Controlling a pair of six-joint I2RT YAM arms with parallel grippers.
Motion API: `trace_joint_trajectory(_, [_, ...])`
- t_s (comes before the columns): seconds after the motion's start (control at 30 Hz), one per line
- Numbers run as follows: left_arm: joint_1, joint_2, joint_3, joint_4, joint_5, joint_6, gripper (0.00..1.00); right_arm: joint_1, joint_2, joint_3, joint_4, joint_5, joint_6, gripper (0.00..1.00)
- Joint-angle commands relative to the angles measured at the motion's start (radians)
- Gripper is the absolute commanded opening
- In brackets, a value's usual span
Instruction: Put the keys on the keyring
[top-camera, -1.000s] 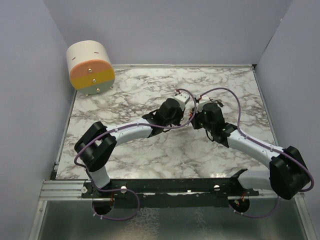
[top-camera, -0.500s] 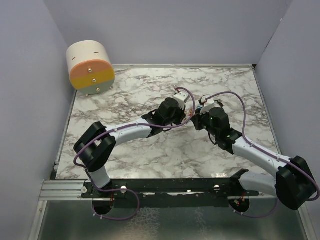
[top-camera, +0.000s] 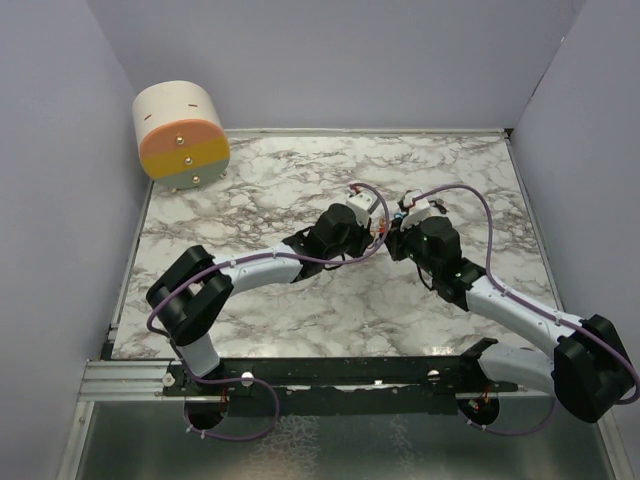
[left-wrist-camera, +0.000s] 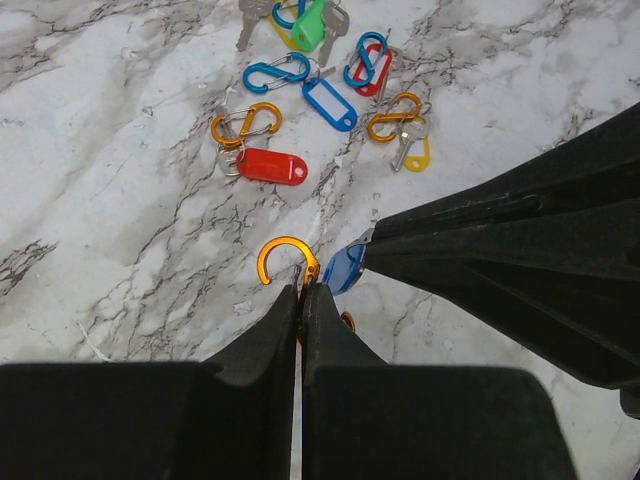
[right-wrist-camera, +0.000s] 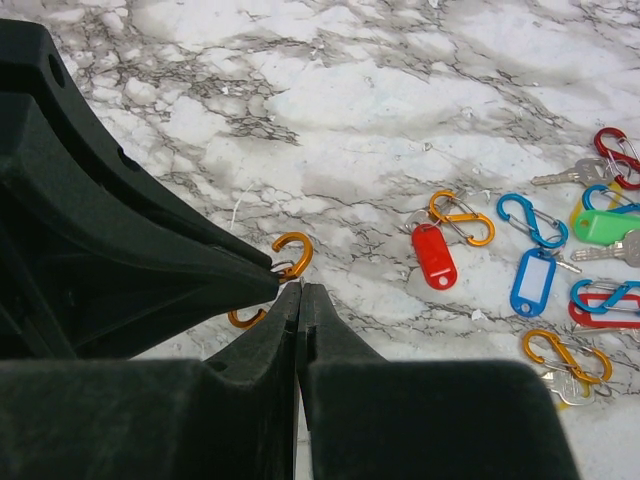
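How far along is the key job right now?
Done: several clips already joined to tags and keys. In hand: left fingers pinch an orange clip; right fingers seem to hold a blue tag against it. Left: red tag, second blue tag, yellow key and green tag lie farther out.

At the middle of the bench (top-camera: 260, 190), the left claw (left-wrist-camera: 300, 295) and right claw (right-wrist-camera: 298, 295) meet tip to tip, a clip (left-wrist-camera: 285, 255) between them. Keys (left-wrist-camera: 272, 166) lie scattered just beyond; a drum (top-camera: 180, 135) stands by the far-left corner.
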Motion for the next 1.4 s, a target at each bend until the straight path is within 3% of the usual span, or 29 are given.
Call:
trace_joint_trajectory(0.0, [-0.008, -0.047, -0.009, 0.068, 0.017, 0.003, 0.00, -0.001, -0.004, -0.012, 0.044, -0.029, -0.013, 0.01])
trace_joint_trajectory(1.37, [-0.007, -0.025, 0.033, 0.065, -0.012, 0.029, 0.00, -0.001, 0.026, -0.002, 0.054, -0.171, -0.025, 0.01])
